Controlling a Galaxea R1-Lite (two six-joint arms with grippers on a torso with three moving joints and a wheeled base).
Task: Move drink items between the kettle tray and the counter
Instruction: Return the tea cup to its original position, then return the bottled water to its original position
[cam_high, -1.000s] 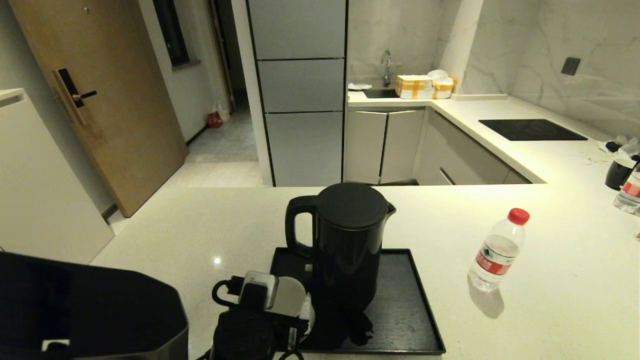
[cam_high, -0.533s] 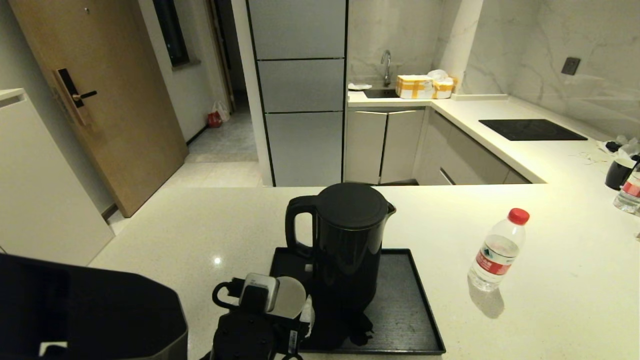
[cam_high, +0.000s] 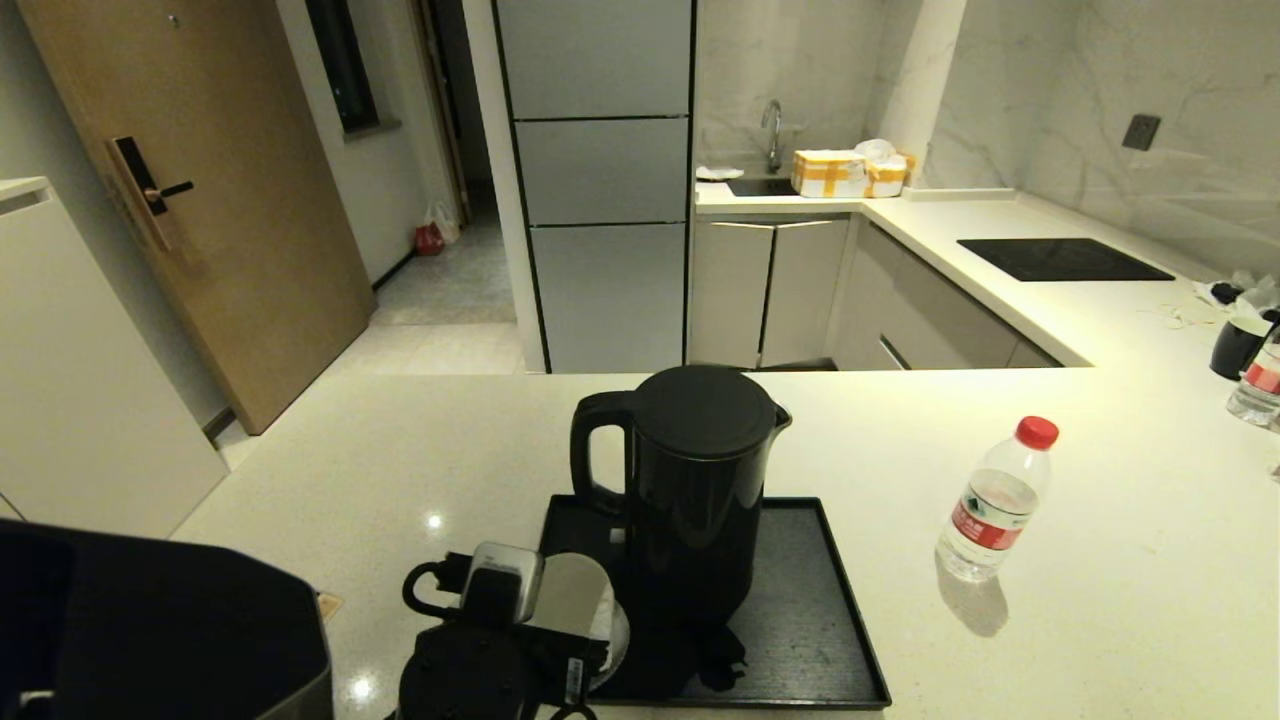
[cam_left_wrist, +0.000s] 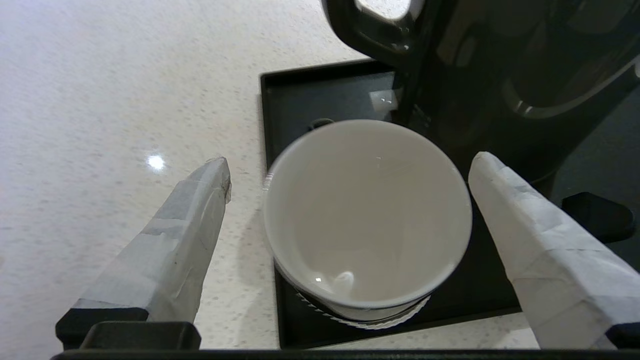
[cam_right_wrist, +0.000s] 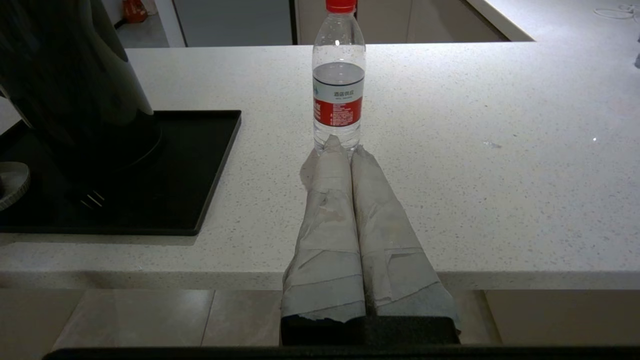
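So the step in hand looks like backing away from the cup, now set down on the tray. The left gripper (cam_left_wrist: 350, 185) hangs right over the cup (cam_left_wrist: 367, 212), jaws spread wide with one fingertip on each side of the rim and nothing gripped. The cup sits on a saucer (cam_left_wrist: 370, 316) at the near-left corner of the kettle tray (cam_high: 810, 610), with the saucer's edge peeking out from under it.

My read on the next move: pull back to the left with the jaws still open and leave the cup on its saucer on the tray. The fit looks snug on both sides, so centering matters.

The thing in the way is the kettle (cam_high: 690, 480). It stands on the tray just beside the cup, and in the left wrist view the inner finger is close to its glossy body. Backing off crooked could bump it. The saucer might also tag along or slide if the cup gets dragged by the fingers.

The water bottle (cam_high: 992, 505) stands upright on the tabletop, well off the tray to the right. The right gripper (cam_right_wrist: 345, 145) is parked low at the near tabletop edge, jaws clenched on nothing, pointed at that bottle. Farther back there's a cooktop (cam_high: 1060, 260) and another dark cup (cam_high: 1238, 346), out of the action.
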